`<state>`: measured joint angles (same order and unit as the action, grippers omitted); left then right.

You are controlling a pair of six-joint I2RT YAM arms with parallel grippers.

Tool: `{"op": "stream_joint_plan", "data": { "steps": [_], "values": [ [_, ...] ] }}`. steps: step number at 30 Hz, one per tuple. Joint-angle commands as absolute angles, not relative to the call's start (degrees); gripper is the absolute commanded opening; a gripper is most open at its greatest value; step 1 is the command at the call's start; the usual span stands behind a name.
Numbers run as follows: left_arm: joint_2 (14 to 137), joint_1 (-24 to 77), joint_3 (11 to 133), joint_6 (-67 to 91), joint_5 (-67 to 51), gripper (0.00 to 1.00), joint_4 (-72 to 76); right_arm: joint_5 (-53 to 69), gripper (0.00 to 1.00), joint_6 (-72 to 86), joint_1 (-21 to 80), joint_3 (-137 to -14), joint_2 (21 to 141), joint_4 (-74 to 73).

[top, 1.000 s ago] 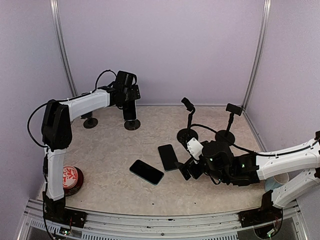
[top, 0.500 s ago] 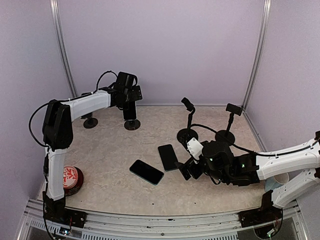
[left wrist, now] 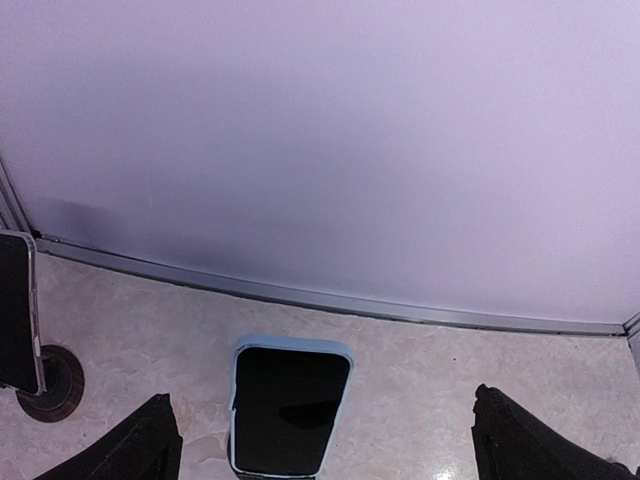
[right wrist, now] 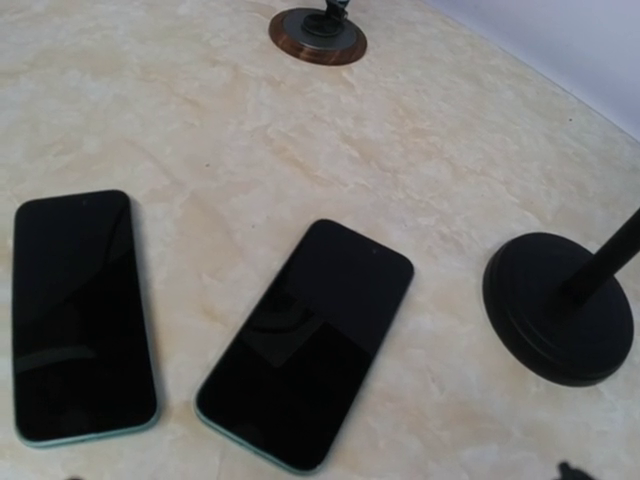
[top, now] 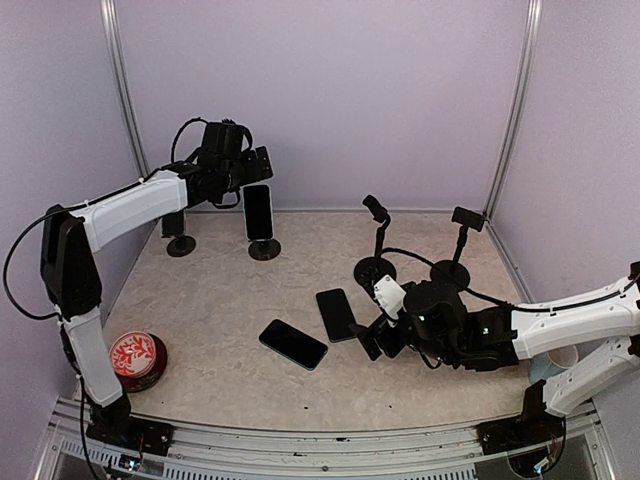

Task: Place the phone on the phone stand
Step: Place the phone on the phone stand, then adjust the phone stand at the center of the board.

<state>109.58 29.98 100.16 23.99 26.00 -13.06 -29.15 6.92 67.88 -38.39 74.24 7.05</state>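
A phone in a light blue case (top: 258, 211) stands upright on a black stand (top: 264, 249) at the back left. It also shows in the left wrist view (left wrist: 290, 408), between and beyond my spread fingertips (left wrist: 150, 440). My left gripper (top: 248, 167) (left wrist: 325, 435) is open and empty, above and left of that phone, not touching it. Two dark phones (top: 294, 344) (top: 337, 314) lie flat mid-table; the right wrist view shows them too (right wrist: 82, 315) (right wrist: 310, 340). My right gripper (top: 374, 340) hovers low beside them, open and empty.
A second stand (top: 180, 244) at the far left holds another phone (left wrist: 15, 312). Two empty black stands (top: 376, 268) (top: 453, 272) stand right of centre; one base (right wrist: 560, 310) is close to my right gripper. A red tin (top: 138, 358) sits front left.
My left gripper has let go of the blue-cased phone and moved up and to the left, leaving it upright on its stand. The right arm has not moved.
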Motion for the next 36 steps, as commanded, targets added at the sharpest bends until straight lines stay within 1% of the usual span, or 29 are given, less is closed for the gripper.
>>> {"op": "stream_joint_plan", "data": {
  "steps": [1, 13, 25, 36],
  "values": [
    [104.2, 31.7, 94.1, 23.4, 24.6, 0.99, -10.6, -27.7, 1.0, 8.1, 66.6, -39.2, 73.0, 7.9],
    [97.6, 36.3, 85.2, 22.9, 23.1, 0.99, -9.7, -26.7, 1.0, 12.1, 62.9, -39.0, 70.2, 7.2],
    [91.7, 42.2, 74.2, 23.7, 19.4, 0.99, -6.9, -27.0, 1.0, 17.7, 58.8, -35.8, 65.6, 5.8],
    [84.5, 44.9, 61.7, 25.3, 16.2, 0.99, -3.7, -26.7, 1.0, 20.8, 56.6, -35.7, 67.2, 4.8]
  ]
}}
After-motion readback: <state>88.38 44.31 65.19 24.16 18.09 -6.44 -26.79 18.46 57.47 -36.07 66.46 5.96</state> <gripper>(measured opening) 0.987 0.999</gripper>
